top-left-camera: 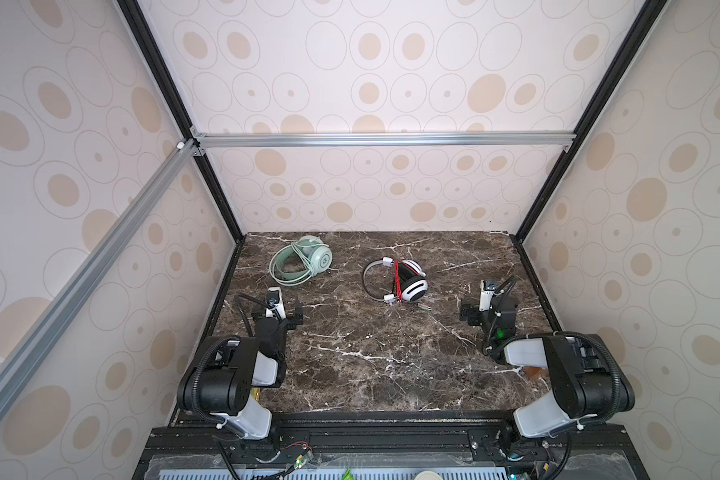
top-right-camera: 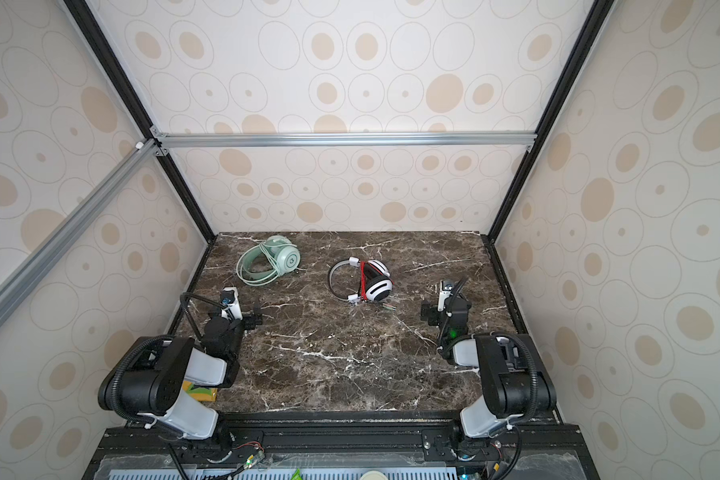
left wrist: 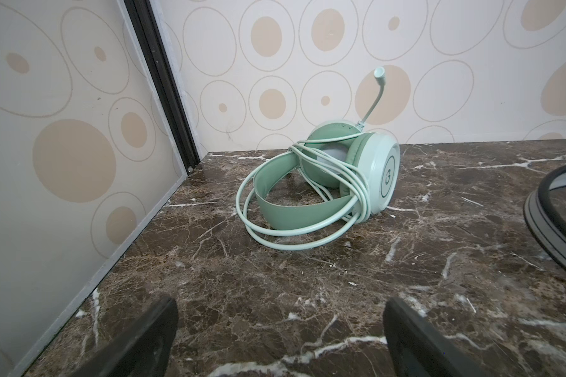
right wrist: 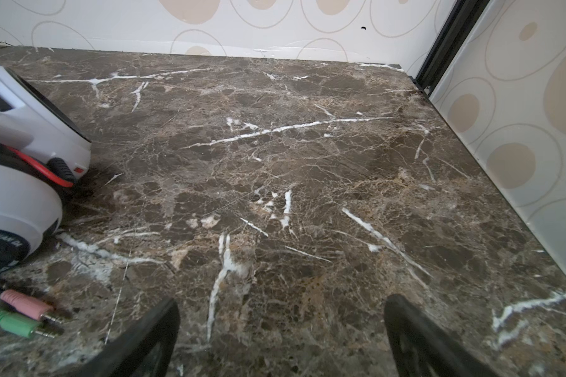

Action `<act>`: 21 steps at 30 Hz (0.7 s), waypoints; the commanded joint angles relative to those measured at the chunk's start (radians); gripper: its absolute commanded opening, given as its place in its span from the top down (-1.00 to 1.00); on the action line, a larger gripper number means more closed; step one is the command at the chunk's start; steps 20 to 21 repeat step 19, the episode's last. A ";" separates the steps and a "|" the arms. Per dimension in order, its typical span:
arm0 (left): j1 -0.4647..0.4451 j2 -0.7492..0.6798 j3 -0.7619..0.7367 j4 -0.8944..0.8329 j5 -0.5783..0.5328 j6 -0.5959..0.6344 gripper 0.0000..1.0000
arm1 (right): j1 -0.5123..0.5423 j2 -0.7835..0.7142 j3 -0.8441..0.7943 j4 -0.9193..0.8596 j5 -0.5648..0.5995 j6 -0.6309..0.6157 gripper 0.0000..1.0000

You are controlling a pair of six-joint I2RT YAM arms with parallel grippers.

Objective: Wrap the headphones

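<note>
Headphones [top-left-camera: 302, 266] mint, round-cupped, cord-wound, veined marble table [top-left-camera: 371, 353]

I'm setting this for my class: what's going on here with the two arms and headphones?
Neither arm is handling anything. The left pincer and right pincer are open and empty above the marble table. The mint green headphones and the white-and-black headphones lie further back, untouched, and look already wrapped.

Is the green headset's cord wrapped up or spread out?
Wrapped: the cord loops several times around the green headset.
</note>
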 commanded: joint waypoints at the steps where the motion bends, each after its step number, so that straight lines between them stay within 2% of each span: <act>1: 0.004 -0.003 0.018 0.007 -0.005 -0.004 -0.96 | 0.003 -0.009 0.004 0.005 0.004 0.004 -1.00; 21: 0.003 -0.003 0.017 0.007 -0.005 -0.004 -0.96 | 0.001 -0.007 0.008 -0.003 -0.023 -0.003 -0.99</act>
